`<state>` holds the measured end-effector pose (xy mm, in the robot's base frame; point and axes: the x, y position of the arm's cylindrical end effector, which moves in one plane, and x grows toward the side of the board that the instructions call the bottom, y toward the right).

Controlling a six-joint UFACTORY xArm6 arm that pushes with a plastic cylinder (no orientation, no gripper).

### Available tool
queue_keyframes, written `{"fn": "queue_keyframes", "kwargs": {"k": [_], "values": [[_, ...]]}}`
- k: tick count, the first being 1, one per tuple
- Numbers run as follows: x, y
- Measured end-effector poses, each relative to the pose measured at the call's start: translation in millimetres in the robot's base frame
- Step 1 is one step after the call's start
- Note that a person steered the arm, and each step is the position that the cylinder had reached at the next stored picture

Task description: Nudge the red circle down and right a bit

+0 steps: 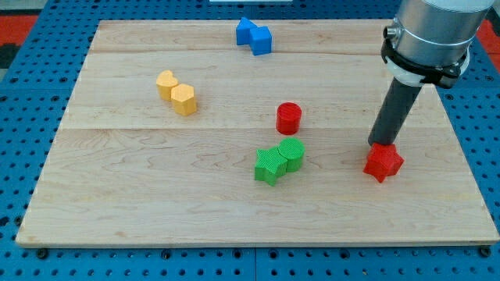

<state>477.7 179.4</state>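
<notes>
nearest the view's bottom sits a green block pair: a green star-shaped block [269, 165] with a green cylinder [291, 154] touching it at its 1 o'clock. both carry fine ribbed tops.

my end effector is only a straight dark rod, so it has nothing that opens or closes and it holds nothing. my tip [378, 145] is down at the bench [141, 211] surface on the view's right, right at the top edge of a red star-like block [383, 162]. tip and block look to be touching, though i cannot be sure of contact from this angle. the rod leans slightly, its upper part running up toward 1 o'clock into the grey arm housing.

the red circle [288, 118] stands near the middle of the bench, upright on its flat end, round face up. being round, it shows no heading; its axis is vertical. it lies at roughly 10 o'clock from my tip, well apart from it, and at 12 o'clock from the green cylinder, near but not touching.

further off, at about 9 o'clock from the red circle, two yellow blocks [176, 93] sit touching, lined up from upper left to lower right; the upper left one looks heart-shaped, the lower right one hexagonal. toward the view's top, at 11 o'clock from the red circle, two blue blocks [254, 35] sit pressed together, their exact shapes hard to make out.
</notes>
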Motion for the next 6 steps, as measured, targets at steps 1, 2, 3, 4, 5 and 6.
{"fn": "queue_keyframes", "kwargs": {"k": [1,2,3,4,5,6], "values": [[-66.8,9.2],[-86.0,-68.8],[-86.1,-165.0],[-74.6,-180.5],[-72.1,-46.4],[-51.4,-6.0]]}}
